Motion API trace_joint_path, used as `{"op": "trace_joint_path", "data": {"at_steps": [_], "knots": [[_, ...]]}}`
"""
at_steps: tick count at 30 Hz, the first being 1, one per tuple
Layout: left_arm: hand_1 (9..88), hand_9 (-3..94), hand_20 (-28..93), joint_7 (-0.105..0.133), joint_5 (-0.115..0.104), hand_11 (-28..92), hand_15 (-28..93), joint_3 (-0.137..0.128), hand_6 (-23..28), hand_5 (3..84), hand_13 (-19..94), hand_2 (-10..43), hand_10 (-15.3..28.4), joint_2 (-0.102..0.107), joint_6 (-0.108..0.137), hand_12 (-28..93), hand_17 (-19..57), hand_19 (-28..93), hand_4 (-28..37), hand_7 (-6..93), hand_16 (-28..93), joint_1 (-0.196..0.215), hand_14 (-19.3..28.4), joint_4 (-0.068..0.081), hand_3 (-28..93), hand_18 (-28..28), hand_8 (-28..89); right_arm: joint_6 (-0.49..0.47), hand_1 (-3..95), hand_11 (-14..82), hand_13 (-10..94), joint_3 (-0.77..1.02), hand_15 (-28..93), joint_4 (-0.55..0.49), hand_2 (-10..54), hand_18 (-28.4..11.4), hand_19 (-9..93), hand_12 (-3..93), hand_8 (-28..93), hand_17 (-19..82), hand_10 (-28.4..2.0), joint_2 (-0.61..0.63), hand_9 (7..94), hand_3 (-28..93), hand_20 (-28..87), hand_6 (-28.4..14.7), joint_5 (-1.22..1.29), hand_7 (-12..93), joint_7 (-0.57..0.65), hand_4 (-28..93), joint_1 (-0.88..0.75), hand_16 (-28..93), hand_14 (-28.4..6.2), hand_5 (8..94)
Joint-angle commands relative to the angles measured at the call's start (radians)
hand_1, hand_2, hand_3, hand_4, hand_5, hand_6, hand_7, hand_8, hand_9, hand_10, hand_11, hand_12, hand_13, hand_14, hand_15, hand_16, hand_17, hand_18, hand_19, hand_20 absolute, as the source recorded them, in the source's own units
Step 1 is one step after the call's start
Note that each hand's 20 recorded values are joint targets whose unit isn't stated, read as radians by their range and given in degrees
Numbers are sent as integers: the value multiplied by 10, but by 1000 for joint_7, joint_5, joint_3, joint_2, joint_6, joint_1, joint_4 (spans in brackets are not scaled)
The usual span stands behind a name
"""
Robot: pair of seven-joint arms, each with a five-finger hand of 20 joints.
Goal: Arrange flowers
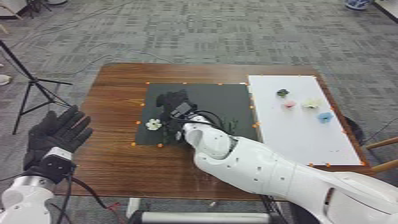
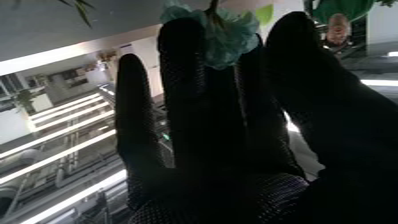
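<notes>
Honestly, my R hand (image 1: pixel 172 102) was tough to make out in the head view: black glove over the dark mat (image 1: pixel 218 92), edges half lost. In the wrist view its fingers were straight, thumb apart, the hand approx. half open, w/ a teal flower (image 2: pixel 233 44) up at the fingertips. One finger hid part of the petals; the stem (image 2: pixel 212 6) got cut off by the frame. Couldn't tell if I had any real grip on it.

My L hand (image 1: pixel 59 132) was open too, fingers a bit spread, just beside the table's (image 1: pixel 115 102) L edge; its arm ran out of view at the bottom.

White flower (image 1: pixel 154 124) lay on the mat nr my R hand; a dim green sprig (image 1: pixel 233 125), partly behind my wrist, blended in. White board (image 1: pixel 306 137) had a pink flower (image 1: pixel 289 104), cream flower (image 1: pixel 312 103), blue flower (image 1: pixel 325 117) & a small dark green piece (image 1: pixel 282 93), type unclear.
</notes>
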Motion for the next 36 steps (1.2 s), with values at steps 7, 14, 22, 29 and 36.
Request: {"op": "trace_joint_path", "data": {"at_steps": [7, 14, 22, 29, 36], "knots": [[282, 327, 124, 1, -3, 154, 234, -17, 73, 399, 223, 131, 132, -10, -10, 137, -27, 173, -260, 105, -4, 11, 135, -11, 700, 112, -74, -59, 443, 198, 566, 5, 567, -40, -95, -207, 583, 142, -153, 187, -120, 17, 568, 763, 196, -15, -13, 216, -11, -283, 31, 228, -98, 528], [280, 328, 124, 2, -4, 154, 235, -15, 74, 399, 223, 133, 132, -11, -9, 137, -27, 172, -262, 104, -4, 16, 135, -14, 700, 112, -75, -52, 427, 193, 563, 10, 574, -55, -95, -208, 585, 140, -151, 185, -126, 18, 558, 765, 201, -19, -17, 212, 9, -283, 30, 223, -103, 524], [278, 328, 125, -5, -2, 154, 234, -21, 76, 399, 223, 136, 133, -9, -10, 137, -28, 172, -263, 103, -3, 15, 135, -14, 700, 112, -73, -15, 412, 194, 561, 2, 590, -68, -95, -209, 591, 140, -147, 187, -135, 24, 557, 748, 206, -23, 19, 209, 32, -283, 35, 224, -107, 520], [276, 328, 125, -5, 0, 153, 234, -21, 77, 399, 224, 137, 133, -25, -19, 137, -28, 172, -263, 102, -3, 23, 135, -13, 701, 112, -74, 6, 398, 196, 555, 71, 598, -120, -95, -210, 592, 141, -146, 188, -141, 55, 556, 745, 203, -27, 16, 206, 27, -283, 5, 220, -114, 524], [275, 328, 125, -7, 2, 153, 233, -44, 77, 398, 223, 136, 134, -41, -16, 137, -27, 171, -263, 101, -3, 48, 135, -19, 703, 112, -73, 129, 393, 197, 573, 216, 596, -221, -95, -213, 581, 138, -146, 178, -139, 136, 581, 761, 199, -27, 42, 202, 9, -283, -56, 214, -115, 553]]}}
